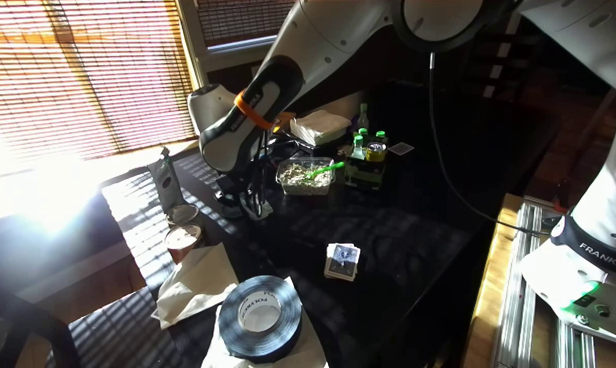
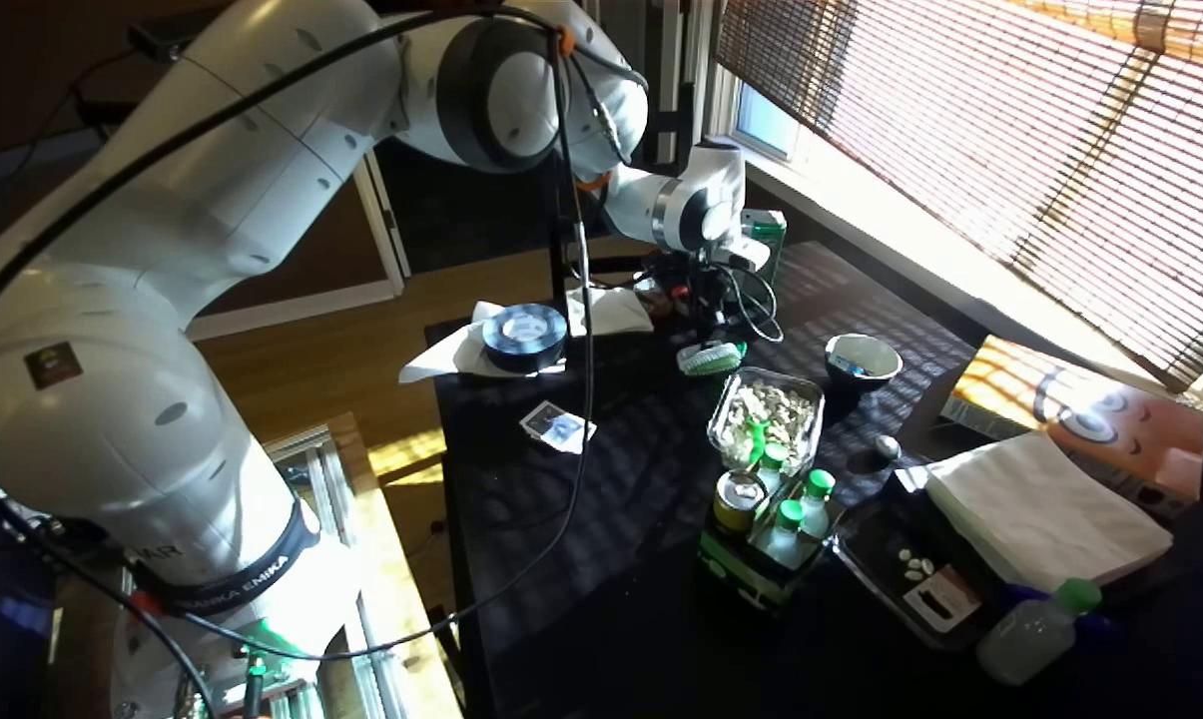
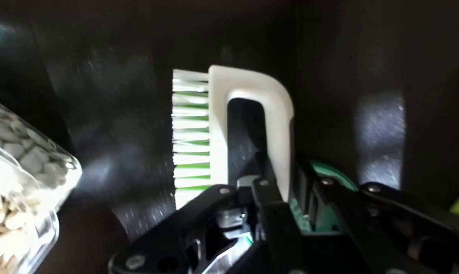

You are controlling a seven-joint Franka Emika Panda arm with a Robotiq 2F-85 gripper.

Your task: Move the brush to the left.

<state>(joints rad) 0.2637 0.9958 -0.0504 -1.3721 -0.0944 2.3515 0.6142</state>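
The brush has green and white bristles and a pale looped handle. It shows close up in the wrist view (image 3: 219, 125), bristles to the left. Small in both exterior views (image 1: 260, 208) (image 2: 711, 359), it is low at the table under the wrist; I cannot tell whether it touches the table. My gripper (image 3: 279, 163) has one finger inside the handle loop and one outside, and looks shut on the handle bar. Its fingers are dark and small in an exterior view (image 2: 706, 332). A green part beside the outer finger is partly hidden.
A clear tub (image 1: 305, 189) with a green fork stands near the brush. A carton of green-capped bottles (image 1: 364, 175) is beside it. A card stack (image 1: 342, 261), a tape roll (image 1: 259, 335), an open can (image 1: 181, 245) and a bowl (image 2: 864, 364) are also on the table.
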